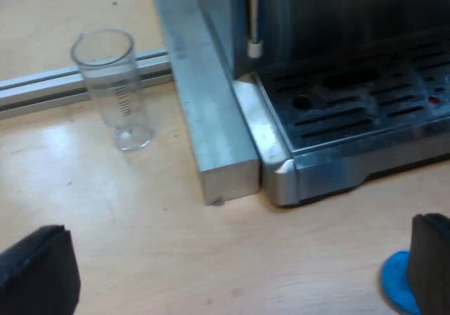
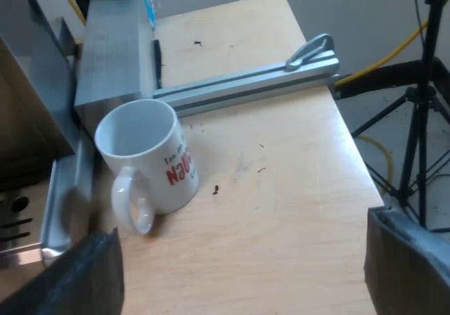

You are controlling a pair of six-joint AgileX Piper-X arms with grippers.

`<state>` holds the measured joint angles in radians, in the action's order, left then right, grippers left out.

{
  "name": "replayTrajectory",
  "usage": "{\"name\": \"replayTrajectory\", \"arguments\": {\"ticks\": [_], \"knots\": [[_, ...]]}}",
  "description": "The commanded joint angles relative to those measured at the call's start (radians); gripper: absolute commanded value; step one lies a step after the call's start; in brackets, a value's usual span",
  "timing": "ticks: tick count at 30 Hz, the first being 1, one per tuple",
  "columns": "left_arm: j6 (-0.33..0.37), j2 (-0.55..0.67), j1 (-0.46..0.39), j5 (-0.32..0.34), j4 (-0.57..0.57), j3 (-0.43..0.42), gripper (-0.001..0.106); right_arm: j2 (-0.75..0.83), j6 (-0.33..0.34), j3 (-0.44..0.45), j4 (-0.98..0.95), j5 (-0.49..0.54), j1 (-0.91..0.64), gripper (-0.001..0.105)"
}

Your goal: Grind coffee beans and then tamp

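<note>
Left gripper [image 1: 232, 287]: spread, empty; tamper [image 1: 398, 285] just beside. Glass [image 1: 116, 90]: upright near machine [image 1: 351, 118]. Right gripper [image 2: 239, 280]: spread; mug [image 2: 151, 153] upright.

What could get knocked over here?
One finger of the open left gripper sits right beside the blue tamper and might shove it away. The tall glass stands loose near the machine; a sweeping arm could tip it. The mug near the open right gripper could get bumped.

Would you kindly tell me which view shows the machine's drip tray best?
The left wrist view: the drip tray shows its slotted grate and front edge plainly. The right wrist view catches just a corner of it beside the mug.
</note>
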<state>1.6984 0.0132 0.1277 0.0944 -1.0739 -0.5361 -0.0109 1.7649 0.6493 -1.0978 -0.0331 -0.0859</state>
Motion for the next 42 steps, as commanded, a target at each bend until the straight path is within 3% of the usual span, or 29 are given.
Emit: {"name": "replayTrajectory", "arguments": {"ticks": [1, 5, 11, 15, 22, 31, 42], "knots": [[0.002, 0.125, 0.000, 0.042, 0.011, -0.005, 0.097, -0.043, 0.001, 0.039, -0.008, -0.027, 0.028, 0.071], [0.002, 0.089, 0.002, 0.120, 0.011, -0.005, 0.097, -0.123, 0.008, 0.098, -0.076, -0.033, 0.079, 0.071], [0.002, 0.028, 0.054, 0.176, 0.043, -0.005, 0.097, -0.220, 0.059, 0.164, -0.112, -0.099, 0.165, 0.071], [0.002, -0.002, 0.104, 0.182, 0.071, -0.005, 0.097, -0.258, 0.081, 0.175, -0.112, -0.136, 0.219, 0.071], [0.002, -0.075, 0.202, 0.248, 0.110, -0.005, 0.097, -0.310, 0.145, 0.175, -0.110, -0.215, 0.335, 0.071], [-0.081, -0.175, 0.327, 0.324, 0.177, -0.005, 0.096, -0.348, 0.171, 0.175, 0.003, -0.296, 0.462, 0.071], [-0.111, -0.275, 0.374, 0.346, 0.230, 0.013, 0.075, -0.387, 0.177, 0.163, 0.080, -0.326, 0.619, 0.071]]}}
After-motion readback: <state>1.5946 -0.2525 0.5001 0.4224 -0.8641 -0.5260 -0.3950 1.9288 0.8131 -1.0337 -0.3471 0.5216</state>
